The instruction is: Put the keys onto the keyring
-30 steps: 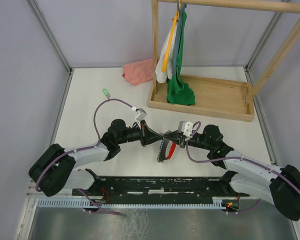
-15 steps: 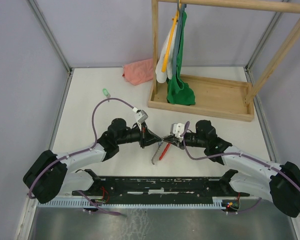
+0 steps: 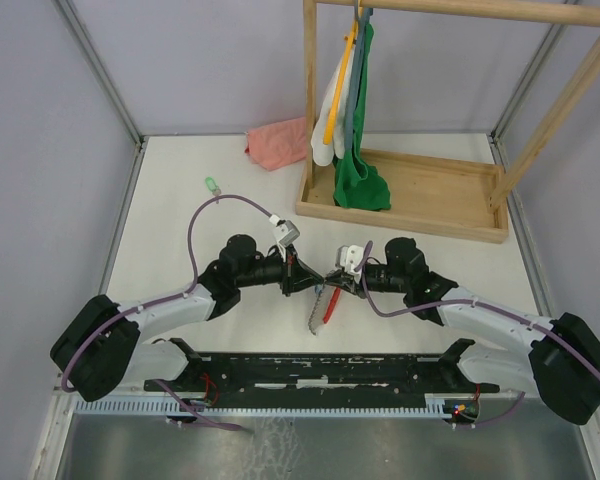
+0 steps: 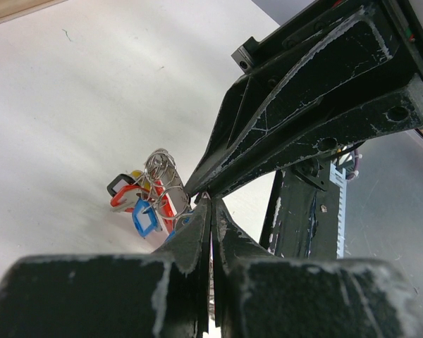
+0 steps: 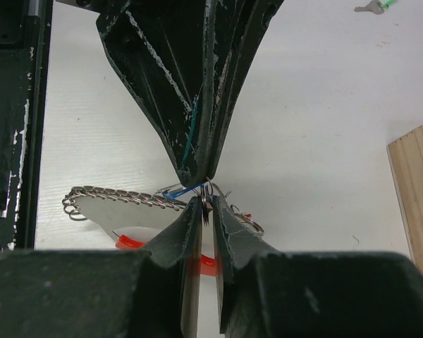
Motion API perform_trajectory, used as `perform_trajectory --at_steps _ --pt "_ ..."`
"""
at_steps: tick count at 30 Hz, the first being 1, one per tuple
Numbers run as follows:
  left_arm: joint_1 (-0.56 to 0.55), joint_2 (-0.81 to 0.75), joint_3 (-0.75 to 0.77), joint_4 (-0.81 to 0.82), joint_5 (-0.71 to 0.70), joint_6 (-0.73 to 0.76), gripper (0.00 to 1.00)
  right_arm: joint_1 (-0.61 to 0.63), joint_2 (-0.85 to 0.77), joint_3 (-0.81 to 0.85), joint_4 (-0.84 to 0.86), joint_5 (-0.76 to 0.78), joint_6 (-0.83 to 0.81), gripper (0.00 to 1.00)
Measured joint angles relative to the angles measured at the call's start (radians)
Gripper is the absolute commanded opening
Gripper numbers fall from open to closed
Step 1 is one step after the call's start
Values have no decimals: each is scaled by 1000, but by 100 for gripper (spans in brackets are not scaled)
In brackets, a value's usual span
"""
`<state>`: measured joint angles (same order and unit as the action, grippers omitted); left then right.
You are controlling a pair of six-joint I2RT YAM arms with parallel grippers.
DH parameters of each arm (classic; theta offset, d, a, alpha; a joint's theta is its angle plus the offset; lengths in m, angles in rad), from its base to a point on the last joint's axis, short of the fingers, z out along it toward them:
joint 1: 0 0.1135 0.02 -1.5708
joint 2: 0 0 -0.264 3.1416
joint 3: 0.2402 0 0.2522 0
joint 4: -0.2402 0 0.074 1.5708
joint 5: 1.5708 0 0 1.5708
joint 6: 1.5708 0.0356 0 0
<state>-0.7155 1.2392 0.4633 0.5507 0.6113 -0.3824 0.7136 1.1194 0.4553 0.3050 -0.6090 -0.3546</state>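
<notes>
My left gripper (image 3: 308,279) and right gripper (image 3: 330,281) meet tip to tip above the table's middle. The right gripper (image 5: 206,202) is slightly open around the keyring's metal ring (image 5: 250,224). Its grey chain strip (image 5: 120,198) and red strap (image 5: 127,241) hang below, as the top view shows for the strip (image 3: 315,316). The left gripper (image 4: 210,198) is shut, with a blue sliver of the blue key (image 5: 187,190) at its tip. In the left wrist view the ring bundle (image 4: 161,169) hangs with a blue head (image 4: 144,220). The light green key (image 3: 212,185) lies on the table at far left.
A pink cloth (image 3: 278,143) lies at the back. A wooden rack (image 3: 410,195) with hanging green and white clothes (image 3: 355,120) stands at the back right. The black base rail (image 3: 320,370) runs along the near edge.
The left gripper has stayed in place and the right has dropped slightly, tips staying joined. The right wrist has turned, and the hanging chain and red strap have swung left and lower.
</notes>
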Motion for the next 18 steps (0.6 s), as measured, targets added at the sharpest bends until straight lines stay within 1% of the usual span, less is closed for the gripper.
perform_trajectory --at_steps 4,8,14,18 --pt "0 0 0 -4 0 2 3 0 11 5 0 -5 -3 16" --pt "0 0 2 -8 0 10 3 0 14 13 -17 -11 -15 1" --pt "1 -11 3 -50 -22 22 3 0 6 18 -50 -11 -27 1" --pt "19 -35 3 -80 -52 22 3 0 -43 18 -53 0 -24 1"
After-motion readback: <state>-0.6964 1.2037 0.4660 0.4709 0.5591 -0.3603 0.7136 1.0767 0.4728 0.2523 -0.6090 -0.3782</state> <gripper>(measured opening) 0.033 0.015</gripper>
